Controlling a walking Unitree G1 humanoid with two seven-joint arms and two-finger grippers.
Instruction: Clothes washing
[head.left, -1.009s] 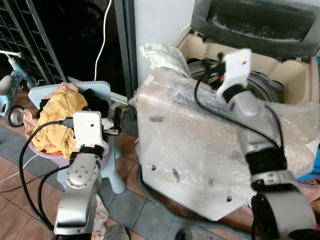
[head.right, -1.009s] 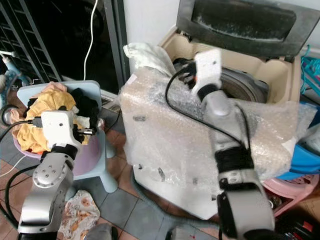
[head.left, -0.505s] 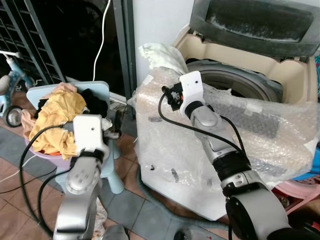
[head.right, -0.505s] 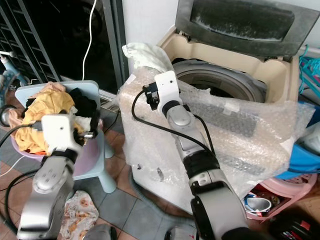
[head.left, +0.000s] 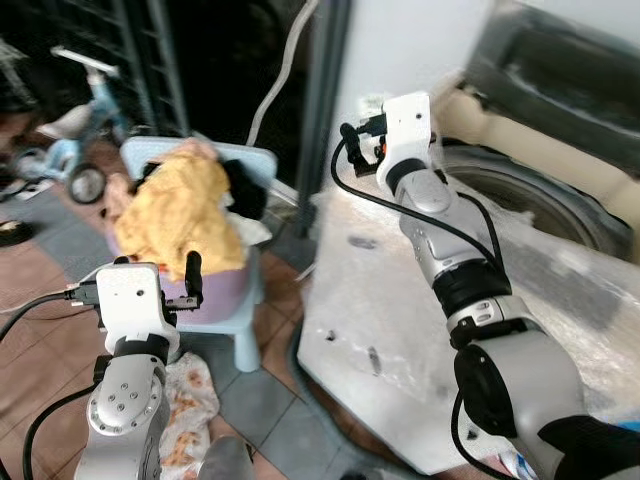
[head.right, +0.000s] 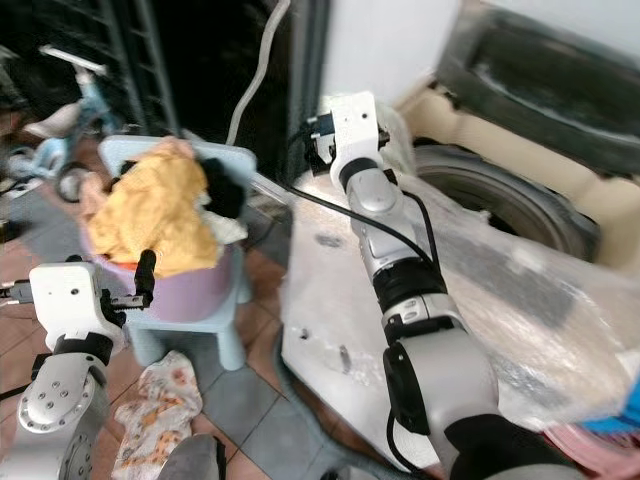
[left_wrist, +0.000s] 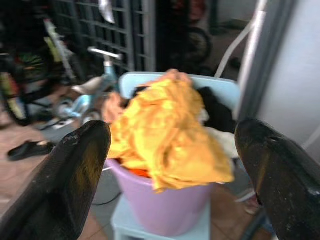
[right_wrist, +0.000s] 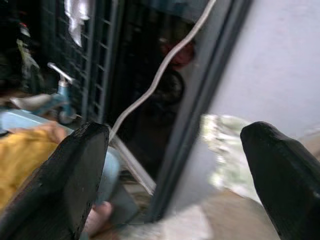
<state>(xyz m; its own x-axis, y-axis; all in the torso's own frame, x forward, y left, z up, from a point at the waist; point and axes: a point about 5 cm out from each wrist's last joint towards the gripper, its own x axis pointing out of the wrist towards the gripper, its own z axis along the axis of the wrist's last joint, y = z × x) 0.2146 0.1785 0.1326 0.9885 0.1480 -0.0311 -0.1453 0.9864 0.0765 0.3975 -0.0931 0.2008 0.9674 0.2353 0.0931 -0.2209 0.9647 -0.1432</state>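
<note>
One yellow garment (left_wrist: 165, 135) – crumpled, heaped over lilac basin (left_wrist: 165, 212)

Soft daylight, motion blur throughout — the doorway behind stays dark, and both wrist views are smeared.

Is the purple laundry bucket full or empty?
Full. Yellow clothes pile high above the rim of the purple bucket on the blue chair.

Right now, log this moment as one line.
left pincer: open, facing yellow clothes in purple basket | right pincer: open, empty, beside washer
</note>
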